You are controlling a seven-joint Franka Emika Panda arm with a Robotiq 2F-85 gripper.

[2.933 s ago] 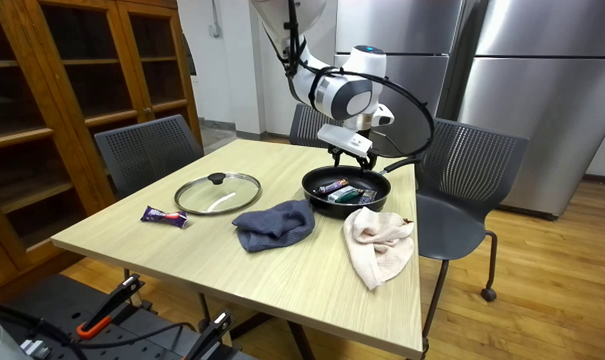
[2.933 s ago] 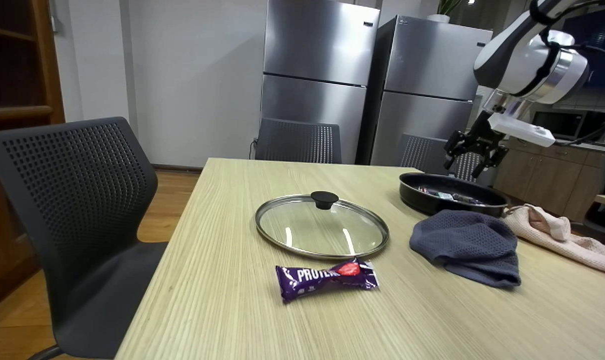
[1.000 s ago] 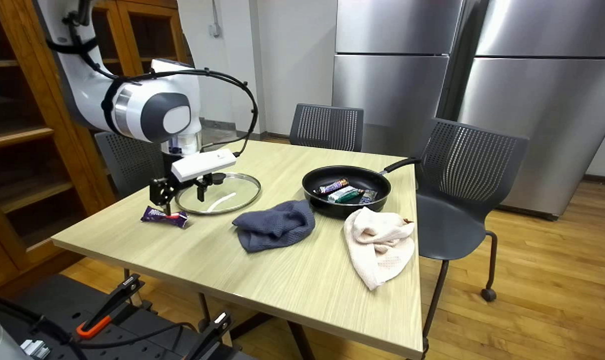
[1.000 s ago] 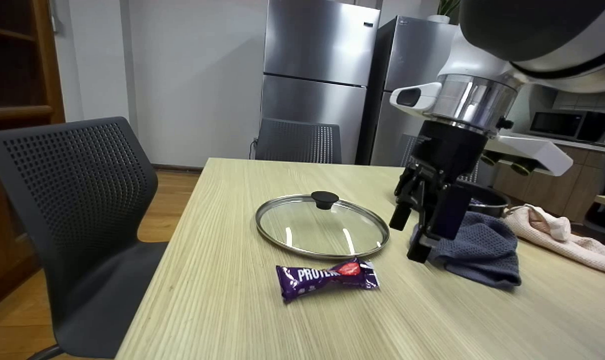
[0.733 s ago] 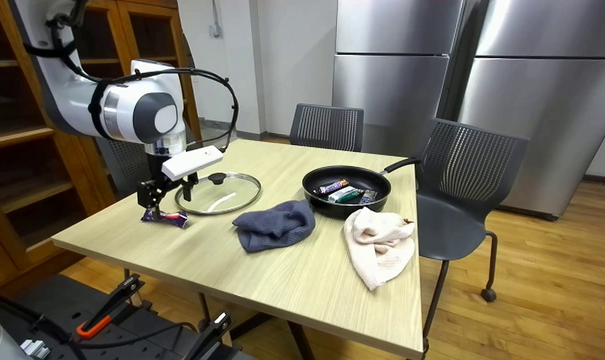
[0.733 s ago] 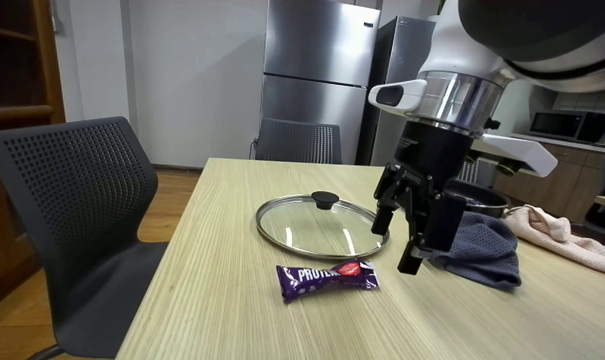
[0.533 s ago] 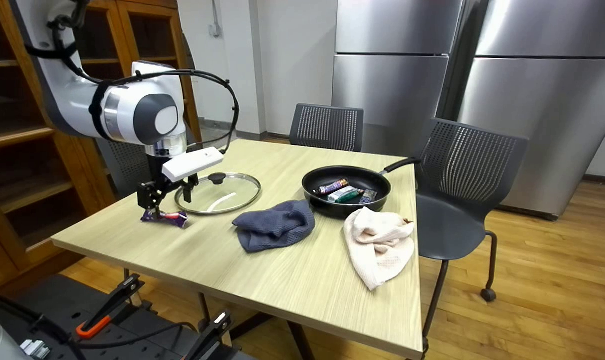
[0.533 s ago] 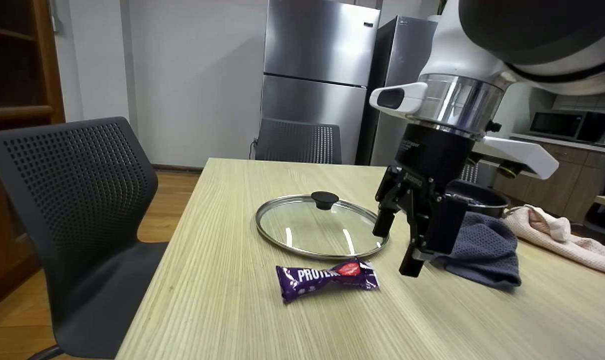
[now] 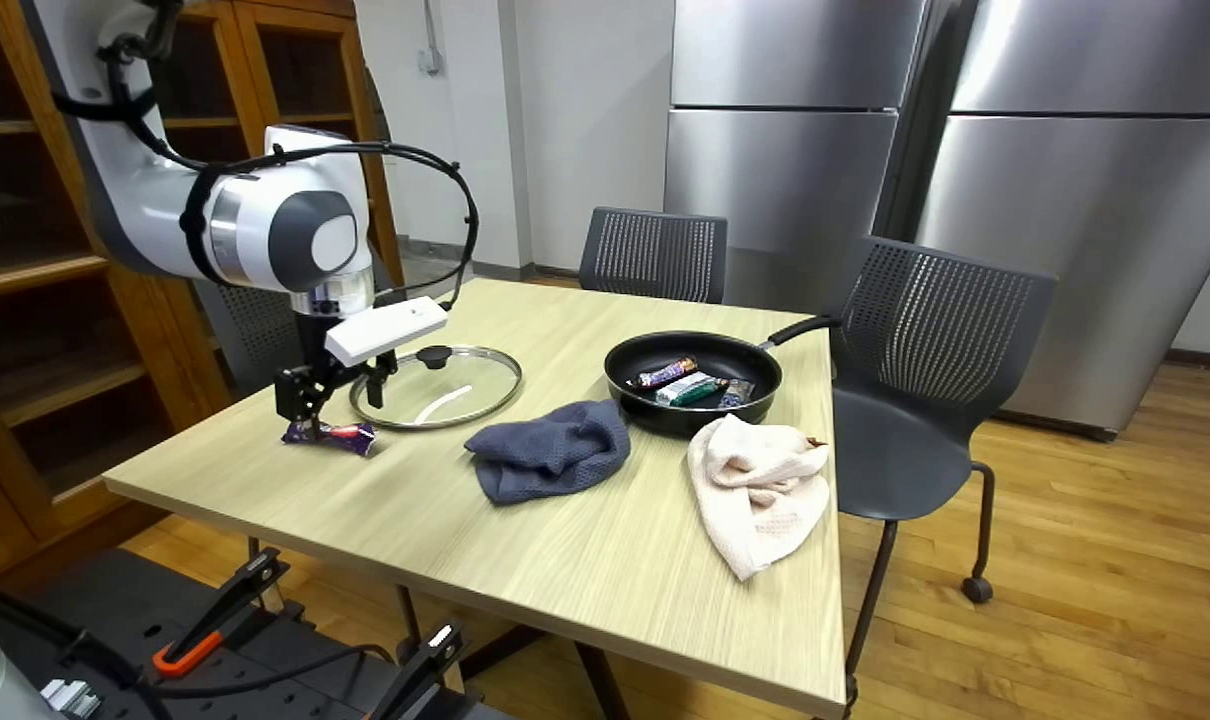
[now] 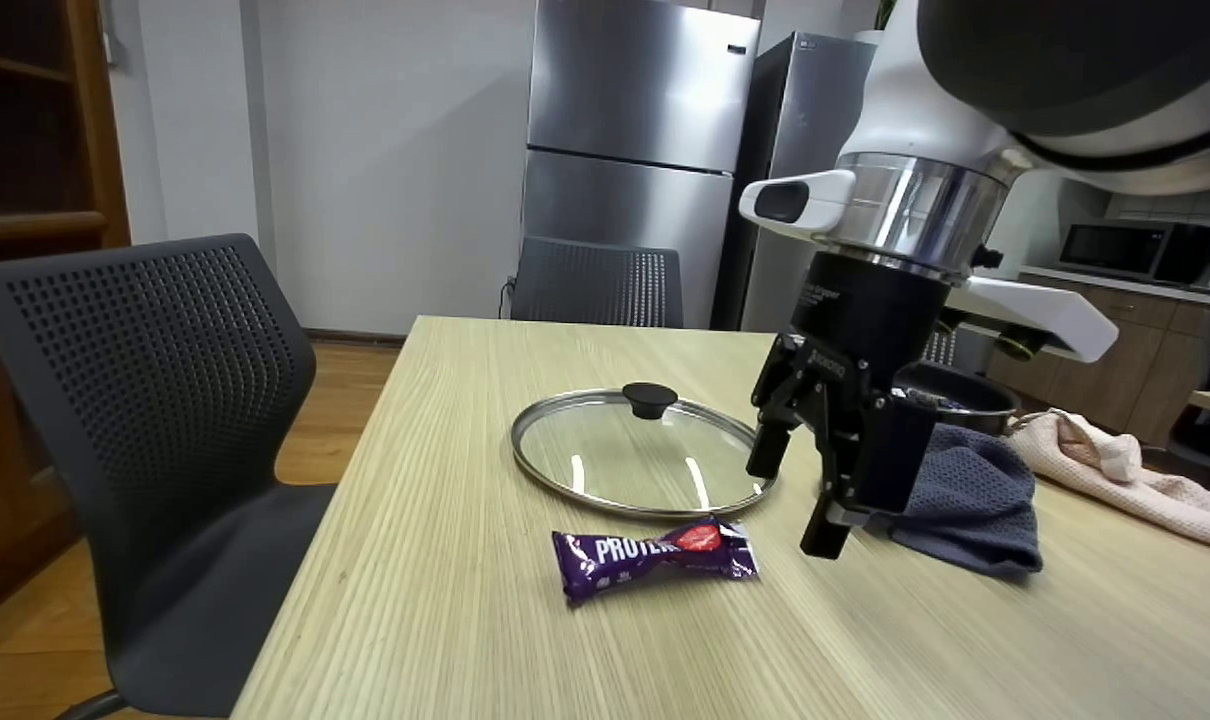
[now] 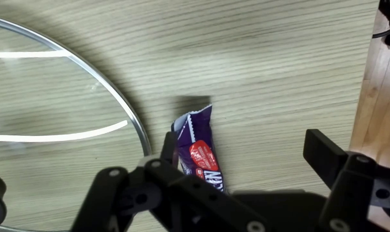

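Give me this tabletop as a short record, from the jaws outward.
Jaws: open, gripping nothing
Nearest item: purple protein bar, lying on the table
Beside it: glass lid, lying flat, black knob up
Cookware: frying pan, uncovered
Pan contents: wrapped snacks
Fabric: dark blue cloth and pale pink cloth, both crumpled near the pan

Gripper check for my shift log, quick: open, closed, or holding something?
Gripper: open, jaws wide apart, holding nothing; the purple protein bar lies ungripped.
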